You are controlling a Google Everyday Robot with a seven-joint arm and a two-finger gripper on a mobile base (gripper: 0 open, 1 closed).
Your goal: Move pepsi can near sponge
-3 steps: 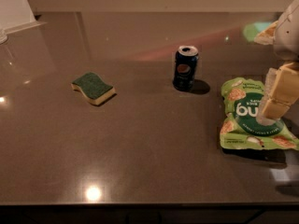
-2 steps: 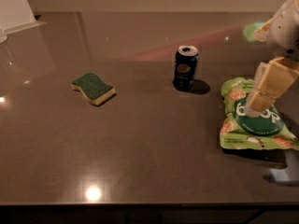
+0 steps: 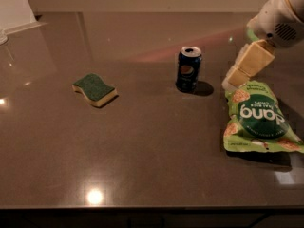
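Observation:
The pepsi can (image 3: 189, 69) stands upright on the dark table (image 3: 152, 156), right of centre. It is dark navy with a round logo and a silver top. The sponge (image 3: 94, 89) lies flat to the can's left, well apart from it, green scrub side up over a pale yellow body. My gripper (image 3: 236, 78) reaches in from the upper right on a white arm (image 3: 280, 18). Its cream fingers (image 3: 249, 63) point down-left, a short way right of the can and not touching it, above the top edge of the green bag.
A green snack bag (image 3: 257, 119) lies flat at the right, just below the gripper and right of the can. A pale object (image 3: 16, 6) stands at the back left corner. The table's front edge runs along the bottom.
My gripper has moved left and back, from over the snack bag toward the can. The can, sponge and bag have not moved.

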